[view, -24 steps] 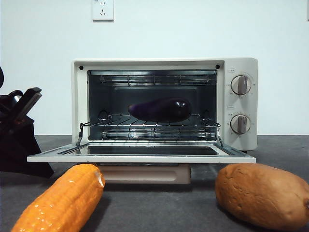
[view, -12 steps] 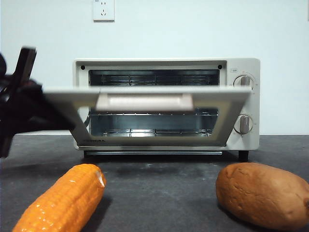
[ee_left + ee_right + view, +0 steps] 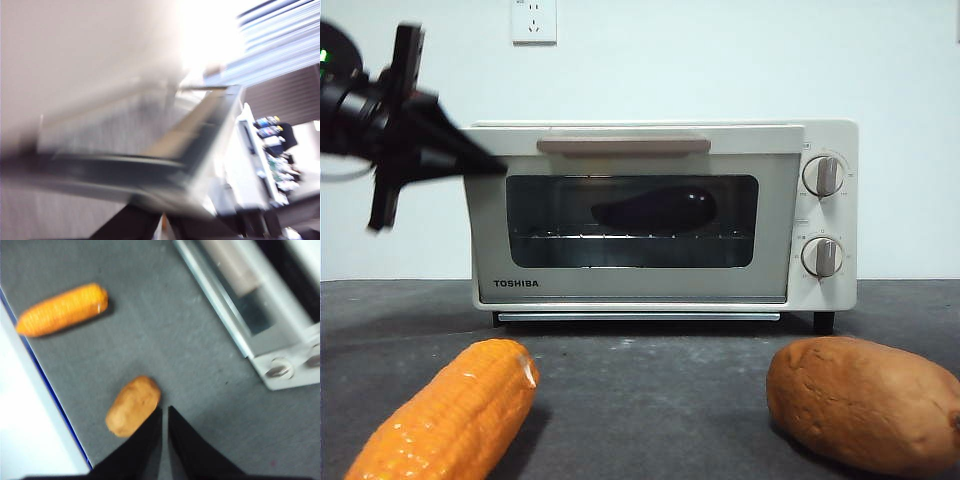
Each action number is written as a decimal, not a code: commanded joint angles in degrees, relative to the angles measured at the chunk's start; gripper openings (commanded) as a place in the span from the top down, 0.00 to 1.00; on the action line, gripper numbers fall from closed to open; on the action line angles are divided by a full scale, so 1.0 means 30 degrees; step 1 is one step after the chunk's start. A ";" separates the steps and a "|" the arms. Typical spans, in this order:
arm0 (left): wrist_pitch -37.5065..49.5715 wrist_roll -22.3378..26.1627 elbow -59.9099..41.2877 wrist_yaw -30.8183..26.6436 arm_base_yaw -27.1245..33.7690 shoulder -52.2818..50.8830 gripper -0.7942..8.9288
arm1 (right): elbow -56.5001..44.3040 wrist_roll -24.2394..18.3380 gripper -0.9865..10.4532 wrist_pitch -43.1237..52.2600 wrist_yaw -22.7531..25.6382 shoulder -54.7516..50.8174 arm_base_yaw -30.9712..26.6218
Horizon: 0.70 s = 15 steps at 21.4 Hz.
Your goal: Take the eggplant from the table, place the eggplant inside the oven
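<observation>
The dark purple eggplant (image 3: 655, 208) lies on the wire rack inside the cream TOSHIBA oven (image 3: 620, 285), dimly visible through its nearly shut glass door. My left gripper (image 3: 485, 163) reaches in from the upper left, its shut, pointed tip against the door's top left corner. The left wrist view is heavily blurred, with the door (image 3: 200, 130) close over the dark jaws of the left gripper (image 3: 162, 220). High above the table (image 3: 650, 400), my right gripper (image 3: 165, 412) hangs shut and holds nothing, beside the oven's front (image 3: 260, 330).
An orange corn cob (image 3: 455, 415) lies at the front left and a brown potato-like lump (image 3: 865, 400) at the front right. The right wrist view shows the corn cob (image 3: 62, 309), the lump (image 3: 132, 405) and the table's blue edge.
The oven door has swung up from lying flat open to nearly shut. My left gripper rose with it from low at the left to the door's top left corner.
</observation>
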 commanded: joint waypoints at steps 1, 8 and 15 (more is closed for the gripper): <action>-0.0277 -0.0437 0.1537 -0.1137 0.0066 -0.0284 0.91 | -0.1413 0.0423 0.91 0.1027 0.0007 -0.0160 0.0109; -0.3708 0.1967 0.2499 -0.6885 -0.0648 -0.4073 0.91 | -0.5231 0.0401 0.91 0.4787 0.0000 -0.0248 -0.2251; -0.6455 0.4925 0.0597 -1.4695 -0.2608 -1.0134 0.91 | -0.8590 0.1719 0.91 1.0295 -0.1260 -0.0714 -0.9369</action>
